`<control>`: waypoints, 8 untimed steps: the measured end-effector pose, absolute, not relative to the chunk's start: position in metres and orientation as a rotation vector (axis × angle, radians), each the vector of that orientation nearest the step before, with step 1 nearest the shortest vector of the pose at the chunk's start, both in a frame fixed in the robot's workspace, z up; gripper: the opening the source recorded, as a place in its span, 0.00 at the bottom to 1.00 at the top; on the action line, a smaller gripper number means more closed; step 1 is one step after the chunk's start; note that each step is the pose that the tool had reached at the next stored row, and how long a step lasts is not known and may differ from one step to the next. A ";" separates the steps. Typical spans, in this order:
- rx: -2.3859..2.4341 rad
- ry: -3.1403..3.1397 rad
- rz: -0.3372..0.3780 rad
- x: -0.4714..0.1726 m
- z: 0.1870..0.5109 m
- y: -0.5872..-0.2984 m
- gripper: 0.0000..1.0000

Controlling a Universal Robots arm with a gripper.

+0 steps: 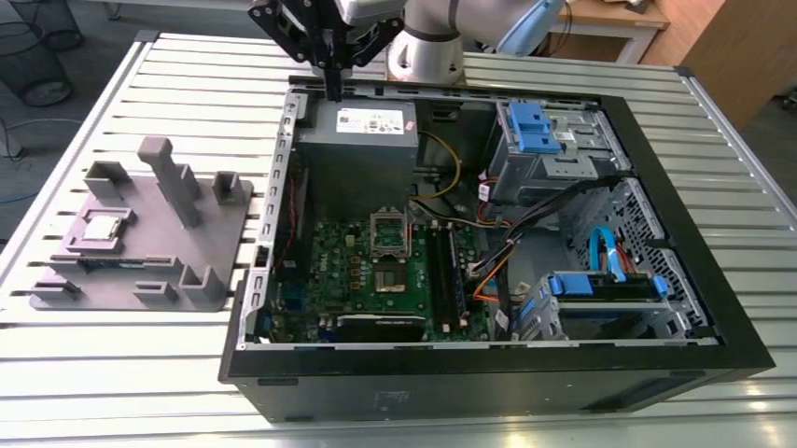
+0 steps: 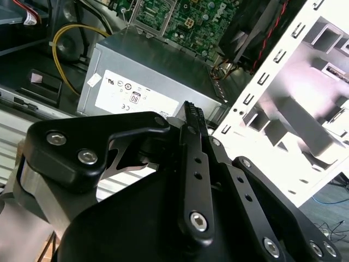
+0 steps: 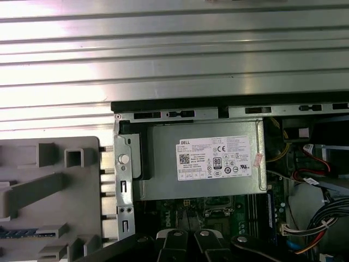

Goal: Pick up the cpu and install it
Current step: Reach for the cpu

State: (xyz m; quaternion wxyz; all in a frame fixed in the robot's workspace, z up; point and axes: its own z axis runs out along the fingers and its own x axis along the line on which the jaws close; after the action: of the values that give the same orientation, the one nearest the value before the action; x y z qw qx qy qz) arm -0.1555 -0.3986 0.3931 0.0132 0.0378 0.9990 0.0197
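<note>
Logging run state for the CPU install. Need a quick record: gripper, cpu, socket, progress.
gripper: shut, nothing held, above a corner of the power supply in the open case
cpu: lying flat in the gray fixture, on the exterior view's left of the case
socket: on the green motherboard, apart from the gripper
progress: cpu not yet picked up
</note>
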 end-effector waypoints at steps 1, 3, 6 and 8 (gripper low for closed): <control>0.118 3.112 0.061 -0.157 0.393 -0.399 0.11; 0.118 3.112 0.061 -0.159 0.393 -0.399 0.11; 0.118 3.112 0.061 -0.163 0.393 -0.399 0.11; 0.118 3.112 0.061 -0.165 0.393 -0.399 0.11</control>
State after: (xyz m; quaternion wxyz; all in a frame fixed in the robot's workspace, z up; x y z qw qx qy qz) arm -0.1648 -0.3987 0.3931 0.0132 0.0378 0.9990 0.0196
